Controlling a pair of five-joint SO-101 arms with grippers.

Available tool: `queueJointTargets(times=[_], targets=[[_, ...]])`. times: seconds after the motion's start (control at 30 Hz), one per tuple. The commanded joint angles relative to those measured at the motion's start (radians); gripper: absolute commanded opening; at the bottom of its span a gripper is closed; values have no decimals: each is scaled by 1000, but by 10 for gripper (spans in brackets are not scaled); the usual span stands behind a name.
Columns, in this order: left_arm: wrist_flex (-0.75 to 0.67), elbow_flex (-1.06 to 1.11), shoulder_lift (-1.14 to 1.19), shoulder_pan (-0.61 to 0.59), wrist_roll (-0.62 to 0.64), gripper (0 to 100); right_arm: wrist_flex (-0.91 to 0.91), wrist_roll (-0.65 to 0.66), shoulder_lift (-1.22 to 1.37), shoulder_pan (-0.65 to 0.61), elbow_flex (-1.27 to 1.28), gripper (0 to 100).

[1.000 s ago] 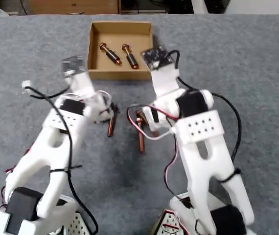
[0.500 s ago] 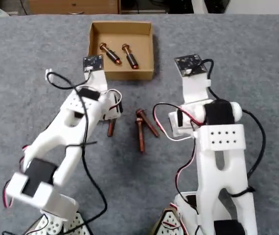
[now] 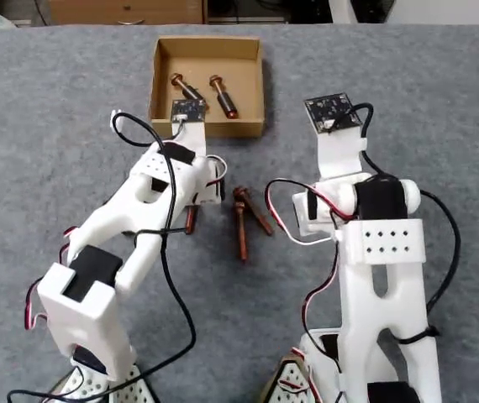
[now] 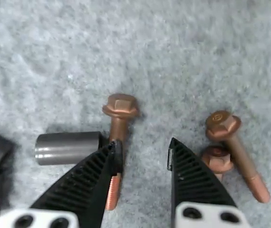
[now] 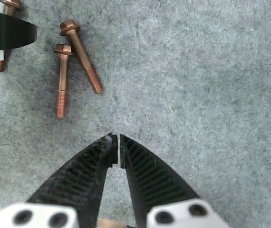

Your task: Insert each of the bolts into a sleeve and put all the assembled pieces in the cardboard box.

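Now the left gripper (image 4: 142, 148) hangs over a loose bolt (image 4: 120, 114) with its fingers (image 4: 95, 173) part open and nothing held between them. One finger overlaps the bolt's shank, and a grey sleeve (image 4: 68, 148) lies just beside that shank. I judge the step in hand to be picking up this bolt, so the next move calls for centring the jaws on the shank, closing, then lining it up with the sleeve's bore. The right gripper (image 5: 116, 142) has its fingers almost together, empty, above bare carpet (image 5: 197, 71). Seen from above, two more bolts (image 3: 241, 235) lie close together at 3 o'clock from the first. At 12 o'clock the cardboard box (image 3: 156, 80) holds two assembled pieces (image 3: 223, 96), side by side
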Motion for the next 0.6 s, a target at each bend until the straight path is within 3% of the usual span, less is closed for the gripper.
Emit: queueJointTargets(times=[0.0, 0.57], targets=[[2, -54, 8, -29, -11, 170, 2, 3, -28, 18, 2, 2], [8, -101, 19, -54, -121, 140, 2, 3, -28, 18, 4, 2]])
